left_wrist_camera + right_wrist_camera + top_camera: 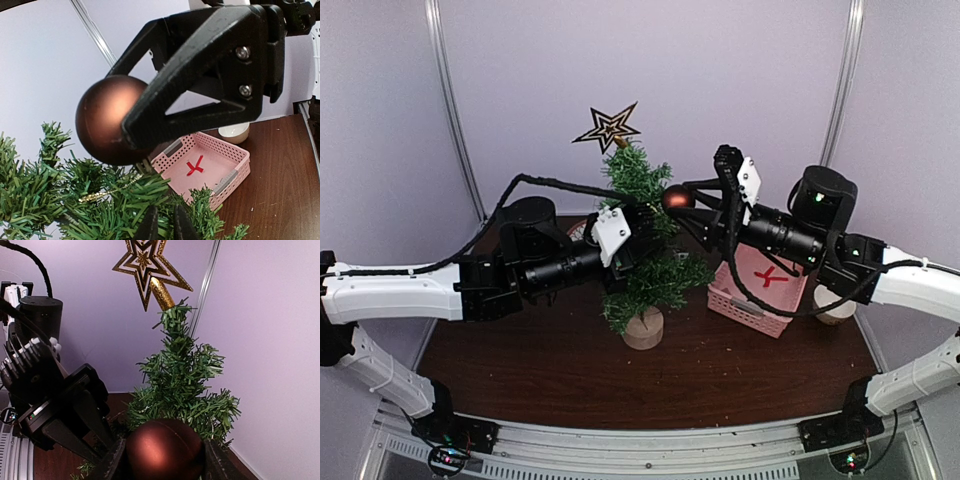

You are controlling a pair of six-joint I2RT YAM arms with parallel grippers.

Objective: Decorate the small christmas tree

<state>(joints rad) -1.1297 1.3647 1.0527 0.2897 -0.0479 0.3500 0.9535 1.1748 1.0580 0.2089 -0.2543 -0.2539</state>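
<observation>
1. the small christmas tree (642, 235) stood upright on its wooden stump (643, 328) mid-surface (520, 370), between the two arms. its long axis ran vertical. a gold star (607, 127) sat at a tilt on the tip.
2. right fingers (200, 75) were clamped on a matte bronze ball (162, 450). the ball was held at the tree's upper right flank, at or just over the needle tips.
3. key relation: from the right fingers the tree lay directly ahead, toward the robot's left. the right arm was the one carrying the ornament, so the hanging move looked to be its job.
4. a gold cord (107, 191) lay across the needles under the ball. i took it for the ball's hanging loop. whether it was hooked on a branch, could not tell.
5. left fingers (150, 226) were narrow and buried in the foliage lower down, with needles between them. read as pinching a branch to steady the tree.
6. a pink basket (745, 312) sat right of the stump, near it but apart. it held one red bow (767, 277); saw nothing else in it.
7. a pale cup (234, 132) stood beyond the basket, its contents hidden.
</observation>
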